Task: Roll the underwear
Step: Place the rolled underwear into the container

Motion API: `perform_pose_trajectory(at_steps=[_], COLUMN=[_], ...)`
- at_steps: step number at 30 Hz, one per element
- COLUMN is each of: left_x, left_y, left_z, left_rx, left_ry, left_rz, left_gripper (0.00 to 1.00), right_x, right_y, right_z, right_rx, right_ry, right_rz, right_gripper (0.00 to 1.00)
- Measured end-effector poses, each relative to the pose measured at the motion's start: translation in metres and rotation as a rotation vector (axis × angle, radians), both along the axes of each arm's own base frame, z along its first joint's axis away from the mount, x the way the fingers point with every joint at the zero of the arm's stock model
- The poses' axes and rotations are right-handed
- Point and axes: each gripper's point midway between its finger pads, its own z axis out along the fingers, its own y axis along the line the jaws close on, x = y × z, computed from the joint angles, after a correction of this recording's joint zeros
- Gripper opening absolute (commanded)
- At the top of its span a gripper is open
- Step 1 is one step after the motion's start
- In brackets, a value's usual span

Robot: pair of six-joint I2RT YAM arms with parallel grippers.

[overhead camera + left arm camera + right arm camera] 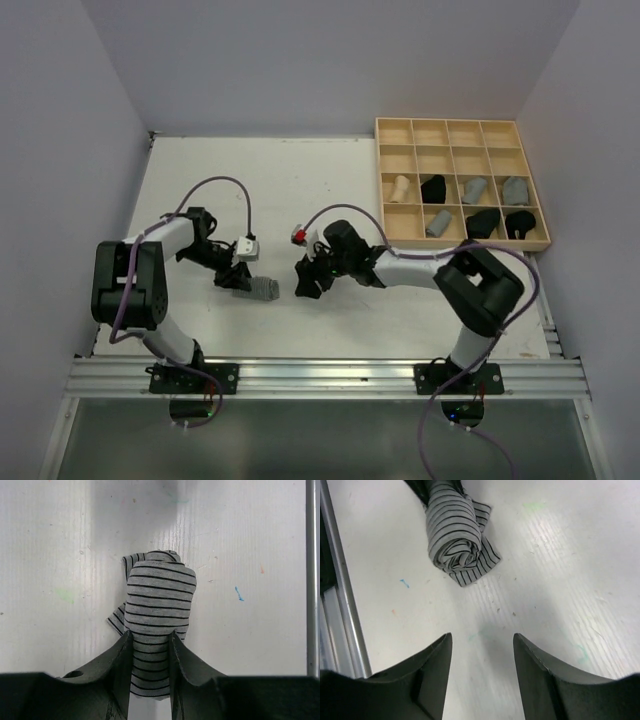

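Looking from above, Mia, where is the striped underwear?

On the white table, Tom, near the front edge, between the two arms. It's a grey roll. The left gripper is at its left end, and the right gripper sits near its other end, not touching it. Other rolls lie in the wooden grid tray at the far right, a tan roll among them.

And the left wrist view?

The left gripper is narrow, its fingers pressed against both sides of the underwear. The roll runs away from the camera, with a loose flap sticking out on its left.

The right wrist?

The right gripper stands wide, with only bare table between its fingers. The underwear lies ahead of it, its spiral end facing the camera and a flap spread flat beneath.
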Motion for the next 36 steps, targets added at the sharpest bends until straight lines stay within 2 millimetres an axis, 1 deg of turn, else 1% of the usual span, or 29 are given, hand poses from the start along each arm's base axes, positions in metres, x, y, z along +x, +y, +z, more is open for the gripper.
perform_pose_trajectory(at_steps=[1, 3, 5, 6, 8, 9, 10, 11, 12, 13, 15, 16, 19, 23, 25, 32, 36], left_x=[0.002, 0.004, 0.006, 0.007, 0.009, 0.009, 0.01, 0.01, 0.009, 0.009, 0.006, 0.005, 0.003, 0.002, 0.003, 0.001, -0.004], left_y=[0.0, 0.0, -0.001, -0.002, -0.002, -0.003, -0.003, -0.004, -0.005, -0.006, -0.008, -0.009, -0.012, -0.013, -0.014, -0.016, -0.018], left_z=[0.0, 0.0, 0.0, 0.0, 0.0, -0.001, -0.001, -0.001, -0.001, -0.001, -0.002, -0.002, -0.003, -0.003, -0.003, -0.004, -0.004], left_rx=[0.0, 0.002, -0.002, -0.002, 0.0, 0.001, 0.0, 0.0, 0.0, -0.001, -0.001, -0.001, 0.001, 0.002, 0.003, 0.006, 0.012], left_ry=[0.026, 0.092, 0.17, 0.206, 0.272, 0.299, 0.324, 0.349, 0.373, 0.394, 0.441, 0.457, 0.516, 0.57, 0.585, 0.645, 0.679], left_rz=[0.005, 0.015, 0.026, 0.032, 0.044, 0.049, 0.053, 0.058, 0.063, 0.067, 0.079, 0.081, 0.096, 0.107, 0.109, 0.11, 0.105], left_gripper=[0.19, 0.19, 0.19, 0.19, 0.19, 0.19, 0.19, 0.19, 0.19, 0.18, 0.18, 0.18, 0.18, 0.19, 0.19, 0.2, 0.2], right_x=[0.0, 0.0, -0.012, -0.019, -0.035, -0.043, -0.047, -0.048, -0.046, -0.044, -0.035, -0.032, -0.025, -0.022, -0.021, -0.017, -0.015], right_y=[-0.009, -0.013, 0.0, 0.009, 0.029, 0.037, 0.044, 0.049, 0.054, 0.057, 0.065, 0.068, 0.072, 0.07, 0.07, 0.077, 0.081], right_z=[0.01, 0.034, 0.061, 0.07, 0.081, 0.082, 0.081, 0.079, 0.074, 0.07, 0.059, 0.053, 0.034, 0.014, 0.01, 0.009, 0.001], right_rx=[-0.001, 0.005, 0.019, 0.016, 0.009, -0.001, -0.017, -0.039, -0.062, -0.081, -0.122, -0.142, -0.196, -0.253, -0.264, -0.268, -0.28], right_ry=[-0.025, -0.119, -0.232, -0.28, -0.362, -0.393, -0.42, -0.446, -0.466, -0.48, -0.512, -0.525, -0.554, -0.578, -0.59, -0.618, -0.615], right_rz=[-0.024, -0.033, 0.015, 0.045, 0.114, 0.147, 0.173, 0.192, 0.202, 0.213, 0.225, 0.23, 0.256, 0.286, 0.298, 0.32, 0.329], right_gripper=[0.55, 0.55, 0.56, 0.57, 0.61, 0.62, 0.63, 0.67, 0.69, 0.74, 0.75, 0.78, 0.8, 0.8, 0.8, 0.79, 0.79])
